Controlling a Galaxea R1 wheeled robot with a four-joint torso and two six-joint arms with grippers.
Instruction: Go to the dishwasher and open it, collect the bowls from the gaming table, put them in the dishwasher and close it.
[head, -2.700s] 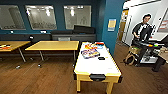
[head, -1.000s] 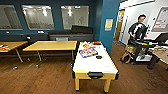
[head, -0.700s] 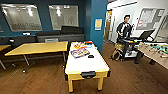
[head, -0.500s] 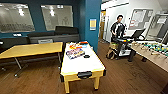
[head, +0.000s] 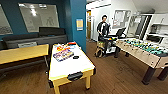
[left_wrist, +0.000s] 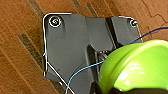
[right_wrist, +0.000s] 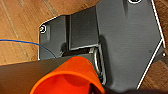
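Where floorboards run, air-hockey table (head: 71, 65) ahead.

Each wrist view shows a wide dark grey plate (left_wrist: 75, 47) edged with a thin white outline, with round silver-ringed fittings (left_wrist: 54, 21) at its corners. A thin blue cable (left_wrist: 82, 71) loops across the left plate, and another blue cable (right_wrist: 22, 41) trails beside the right plate (right_wrist: 125, 37), which has a raised rectangular block (right_wrist: 82, 30).
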